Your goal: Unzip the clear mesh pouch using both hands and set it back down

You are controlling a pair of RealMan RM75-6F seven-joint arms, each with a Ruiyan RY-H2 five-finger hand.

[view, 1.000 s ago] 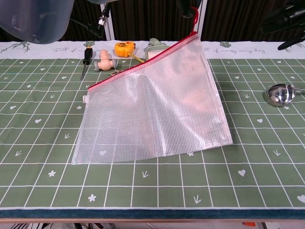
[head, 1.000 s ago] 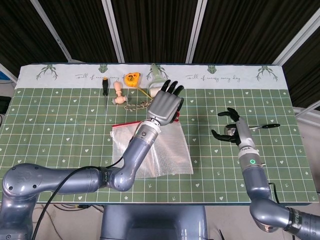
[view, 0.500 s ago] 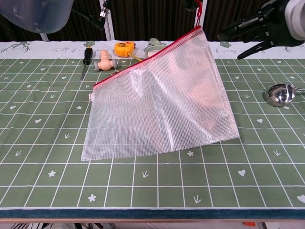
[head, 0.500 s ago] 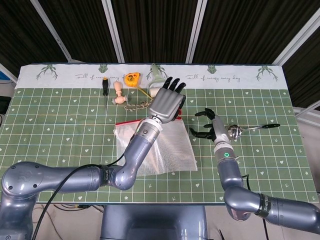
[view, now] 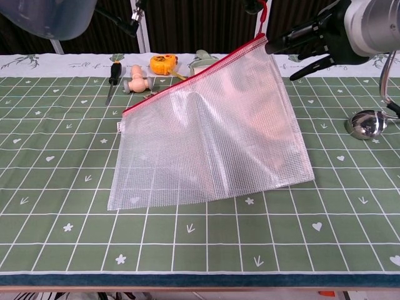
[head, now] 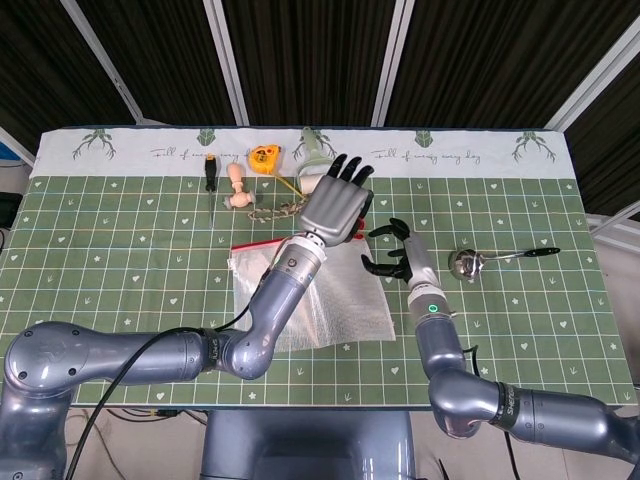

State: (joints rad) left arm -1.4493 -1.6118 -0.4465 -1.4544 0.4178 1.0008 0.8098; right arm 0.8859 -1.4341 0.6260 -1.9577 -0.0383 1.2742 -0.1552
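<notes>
The clear mesh pouch [head: 315,300] [view: 209,134] with a red zip edge is tilted, its lower edge on the green mat and its right top corner raised. My left hand [head: 335,205] holds that raised corner from above. In the chest view only a dark bit of the left hand [view: 253,6] shows at the top edge, with the red pull hanging from it. My right hand [head: 392,250] [view: 319,34] is just right of the corner with fingers apart, and one fingertip [view: 272,45] reaches the end of the zip. Whether it touches is unclear.
Along the back lie a black screwdriver [head: 210,175] [view: 111,78], a wooden figure [head: 237,187] [view: 136,79], a yellow tape measure [head: 264,157] [view: 160,63] and a pale green object [head: 314,150]. A metal ladle [head: 468,263] [view: 364,123] lies to the right.
My right hand has swept left from beside the ladle to the pouch's raised corner. The left hand has lifted that corner a little higher and shifted the pouch slightly right.
</notes>
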